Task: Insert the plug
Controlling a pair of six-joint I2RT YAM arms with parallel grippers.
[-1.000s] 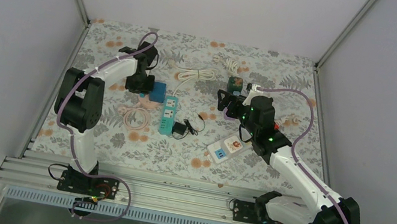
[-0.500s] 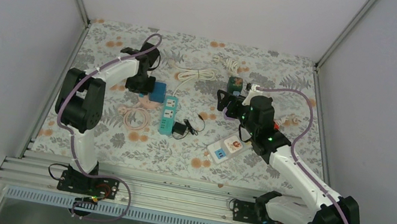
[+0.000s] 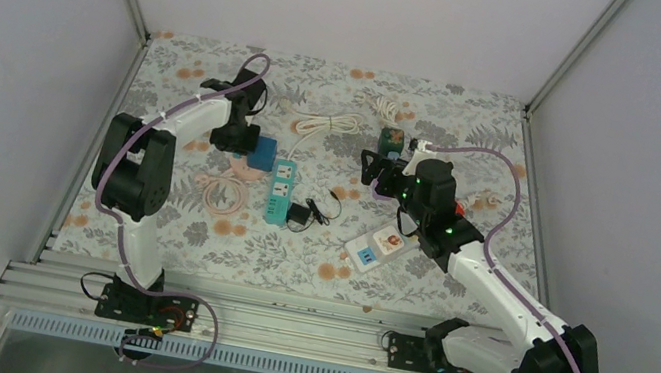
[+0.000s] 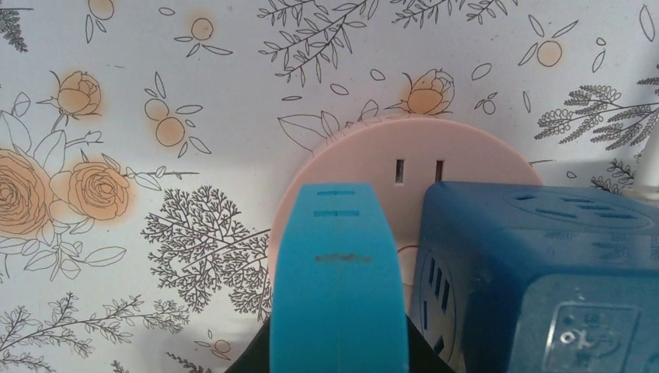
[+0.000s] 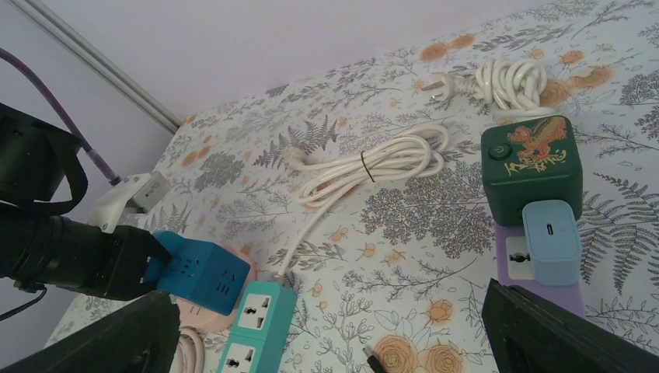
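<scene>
A dark blue cube plug point(image 3: 262, 152) rests tilted on a pink round socket point(image 3: 246, 171) at the left middle of the table. My left gripper point(image 3: 241, 141) is shut on a cyan plug just left of the cube. In the left wrist view the cyan plug point(image 4: 339, 280) stands beside the cube point(image 4: 536, 272), above the pink socket point(image 4: 404, 155) with two slots showing. The right wrist view shows the cyan plug held by the black gripper. My right gripper point(image 3: 378, 170) is open and empty, above the mat point(image 5: 334, 342).
A teal power strip point(image 3: 280, 190) lies right of the cube, with a black adapter point(image 3: 307, 213) beside it. A coiled white cable point(image 3: 327, 125), a green cube point(image 5: 532, 159), a purple strip point(image 5: 513, 260) with a light blue charger point(image 5: 550, 241) and a white strip point(image 3: 377, 247) lie around.
My left arm has shifted slightly at the wrist, still holding the cyan plug over the pink socket. The right arm has not moved.
</scene>
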